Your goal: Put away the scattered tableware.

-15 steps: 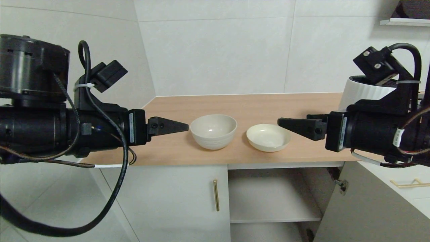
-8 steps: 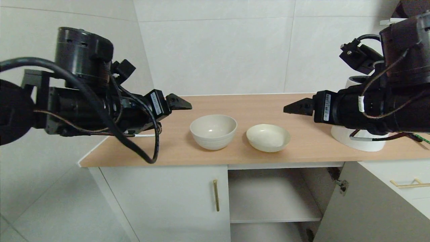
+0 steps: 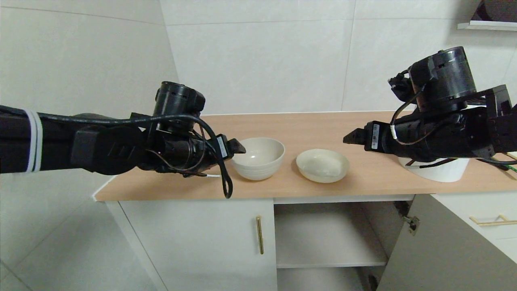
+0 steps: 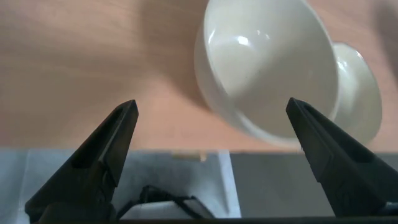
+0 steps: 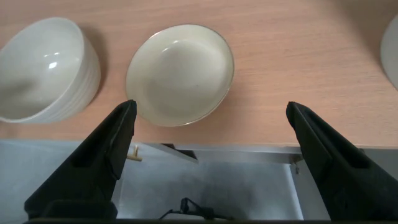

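A deep cream bowl (image 3: 260,157) and a shallow cream dish (image 3: 322,165) sit side by side on the wooden countertop (image 3: 307,127), near its front edge. My left gripper (image 3: 238,146) hovers just left of the deep bowl's rim. In the left wrist view it (image 4: 211,112) is open, with the bowl (image 4: 273,68) beyond its fingertips and the dish (image 4: 364,93) behind. My right gripper (image 3: 350,137) hangs above the counter, right of the dish. In the right wrist view it (image 5: 211,115) is open above the dish (image 5: 180,73), with the bowl (image 5: 46,65) beside.
A white ribbed container (image 3: 436,169) stands on the counter under the right arm. Below the counter, a cabinet door (image 3: 440,242) hangs open, showing white shelves (image 3: 327,242). A shut door with a brass handle (image 3: 260,234) is to its left. Tiled walls close the left and back.
Both arms have moved forward over the counter. The left gripper dropped to the deep bowl's left rim; the right gripper moved in over the counter, right of the dish.
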{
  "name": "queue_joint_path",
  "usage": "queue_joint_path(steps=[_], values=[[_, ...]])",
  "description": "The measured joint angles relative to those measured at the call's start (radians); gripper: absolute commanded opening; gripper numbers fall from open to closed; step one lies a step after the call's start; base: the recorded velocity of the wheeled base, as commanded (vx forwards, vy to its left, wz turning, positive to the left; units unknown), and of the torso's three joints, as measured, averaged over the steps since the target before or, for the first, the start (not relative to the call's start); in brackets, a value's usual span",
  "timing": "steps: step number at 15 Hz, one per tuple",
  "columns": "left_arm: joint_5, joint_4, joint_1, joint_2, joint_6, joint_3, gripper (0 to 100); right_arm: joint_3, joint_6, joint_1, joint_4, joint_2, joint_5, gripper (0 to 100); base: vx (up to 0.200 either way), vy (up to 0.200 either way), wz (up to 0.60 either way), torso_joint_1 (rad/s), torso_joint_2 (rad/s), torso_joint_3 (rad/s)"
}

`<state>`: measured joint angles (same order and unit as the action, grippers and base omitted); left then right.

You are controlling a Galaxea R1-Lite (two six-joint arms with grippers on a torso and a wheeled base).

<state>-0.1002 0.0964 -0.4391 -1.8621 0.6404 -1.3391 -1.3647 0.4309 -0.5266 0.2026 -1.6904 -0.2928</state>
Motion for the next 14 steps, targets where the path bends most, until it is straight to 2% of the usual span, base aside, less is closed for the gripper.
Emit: queue_joint_path(steps=[3,4,14], values=[[0.001,-0.034,-0.009,-0.035,0.001,0.0,100,0.001,0.0,0.001,0.0,-0.006,0.0,100,0.0,0.0,0.0,0.0,0.0,0.0],[0.001,-0.041,-0.009,-0.043,0.001,-0.001,0,0.002,0.0,0.001,0.001,-0.006,0.0,100,0.0,0.0,0.0,0.0,0.0,0.0],[0.002,-0.04,-0.012,-0.059,0.001,-0.009,0,-0.001,-0.002,0.001,0.002,-0.014,-0.005,100,0.0,0.0,0.0,0.0,0.0,0.0]])
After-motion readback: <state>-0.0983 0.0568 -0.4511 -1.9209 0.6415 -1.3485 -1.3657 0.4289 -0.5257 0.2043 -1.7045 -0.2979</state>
